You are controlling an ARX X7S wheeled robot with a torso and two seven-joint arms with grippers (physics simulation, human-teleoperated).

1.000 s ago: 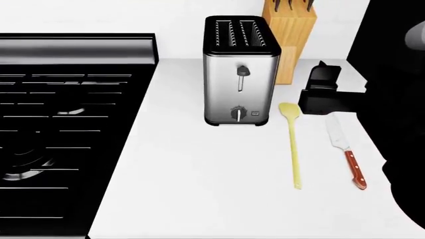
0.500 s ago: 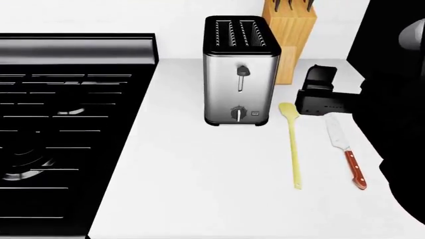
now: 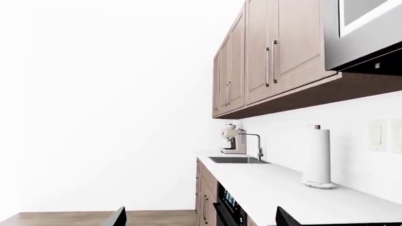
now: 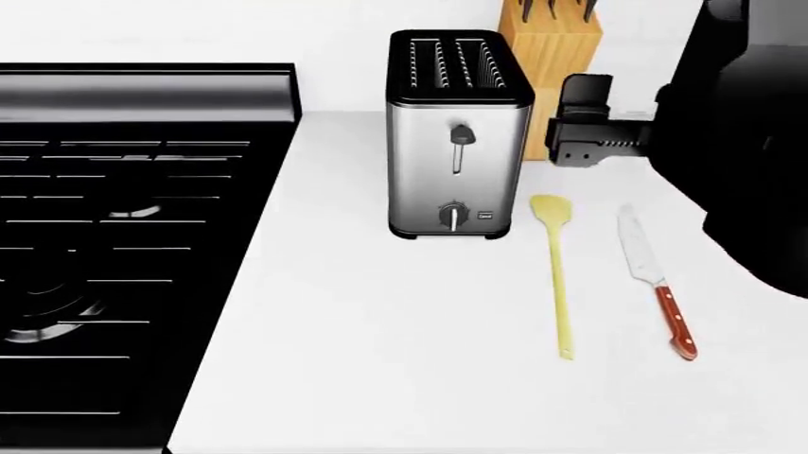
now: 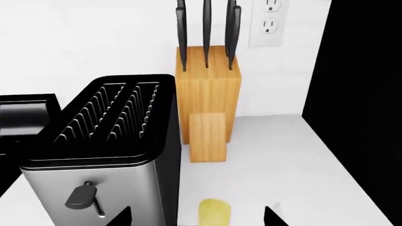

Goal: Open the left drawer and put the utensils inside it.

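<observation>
The utensils lie side by side on the white counter (image 4: 378,359). The pale-yellow spatula (image 4: 557,274) has its blade near the toaster. The knife (image 4: 656,284), with a silver blade and a red-brown handle, is to its right. My right gripper (image 4: 578,113) hovers open above the counter behind them, right of the toaster and in front of the knife block. In the right wrist view the spatula blade (image 5: 215,213) shows below the open right gripper (image 5: 196,219), untouched. My left gripper (image 3: 201,219) is open and empty, facing down the kitchen. The left drawer is out of view.
A steel toaster (image 4: 455,132) stands left of the spatula, with a wooden knife block (image 4: 555,66) of black-handled knives behind it. A black stove (image 4: 127,236) fills the left. A tall black body (image 4: 745,142) borders the counter's right. Far off are a sink (image 3: 236,160) and paper-towel roll (image 3: 317,155).
My right gripper has moved up and back, away from the knife's tip toward the knife block, and a little left. The spatula and knife have not moved.
</observation>
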